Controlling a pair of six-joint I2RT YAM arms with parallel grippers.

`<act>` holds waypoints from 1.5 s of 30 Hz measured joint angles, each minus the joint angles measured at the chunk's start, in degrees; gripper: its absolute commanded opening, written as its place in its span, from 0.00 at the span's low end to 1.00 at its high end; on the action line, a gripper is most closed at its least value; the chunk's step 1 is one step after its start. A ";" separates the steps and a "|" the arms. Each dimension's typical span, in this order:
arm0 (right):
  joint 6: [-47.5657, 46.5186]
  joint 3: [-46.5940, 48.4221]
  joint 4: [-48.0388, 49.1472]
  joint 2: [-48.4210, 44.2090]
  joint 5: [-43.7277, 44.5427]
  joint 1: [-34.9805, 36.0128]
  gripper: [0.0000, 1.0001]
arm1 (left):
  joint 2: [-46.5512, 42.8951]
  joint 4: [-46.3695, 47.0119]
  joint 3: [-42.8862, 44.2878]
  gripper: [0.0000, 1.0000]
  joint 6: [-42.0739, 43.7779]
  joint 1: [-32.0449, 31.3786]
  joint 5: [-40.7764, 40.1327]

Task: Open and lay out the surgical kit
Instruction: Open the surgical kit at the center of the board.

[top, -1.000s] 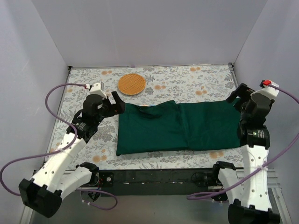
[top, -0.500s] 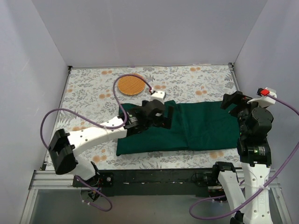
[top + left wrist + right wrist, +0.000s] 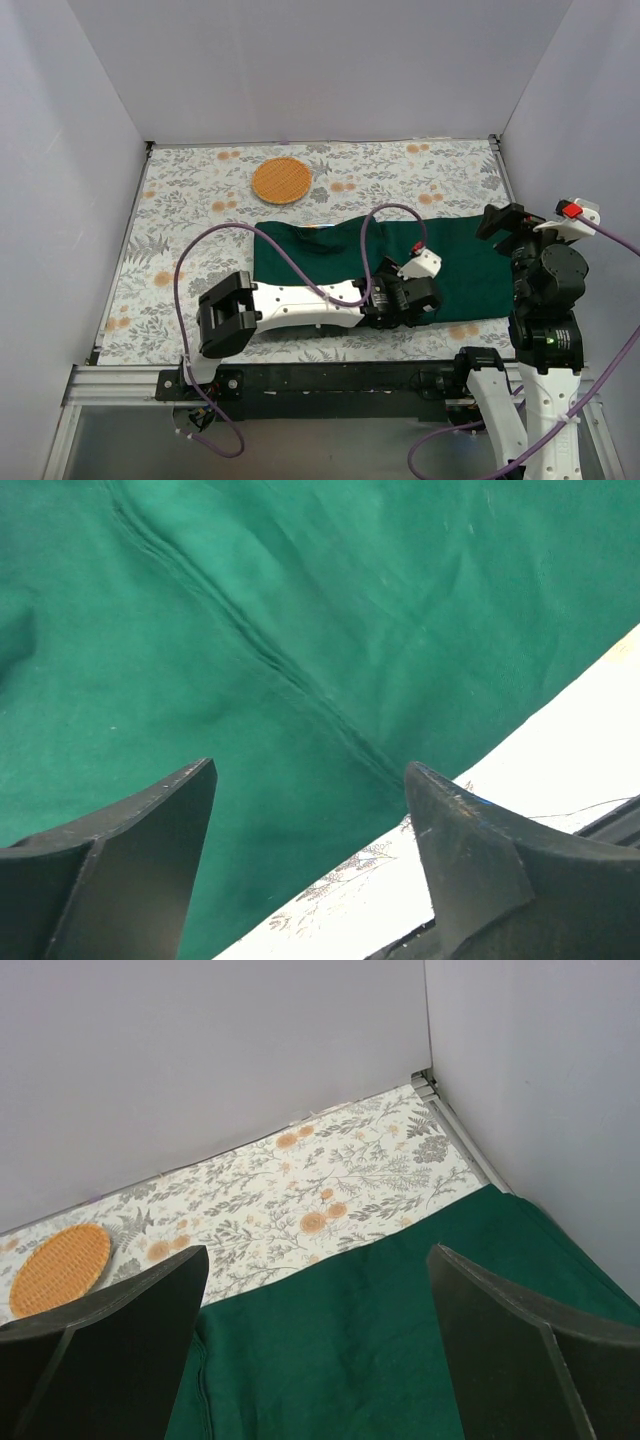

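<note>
The dark green cloth wrap (image 3: 320, 265) lies folded and flat across the table, with a fold seam down its middle (image 3: 300, 680). My left arm reaches far to the right. Its gripper (image 3: 398, 310) is open and empty, low over the wrap's front edge (image 3: 310, 770). My right gripper (image 3: 503, 222) is open and empty, raised above the wrap's right end (image 3: 318, 1252). The wrap's far edge shows below it (image 3: 400, 1340). The wire-mesh tray and the steel instruments are hidden.
A round woven orange basket (image 3: 281, 180) lies on the floral tablecloth behind the wrap; it also shows in the right wrist view (image 3: 60, 1265). Grey walls close in the table on three sides. A black rail (image 3: 330, 380) runs along the near edge.
My left arm has swung from the wrap's far left corner across to its front edge right of the middle. My right gripper has shifted only slightly.
</note>
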 measured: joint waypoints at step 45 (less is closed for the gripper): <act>-1.11 -2.60 0.13 -2.49 2.12 1.03 0.96 | 12.70 -10.88 12.70 0.04 4.57 -5.95 -6.73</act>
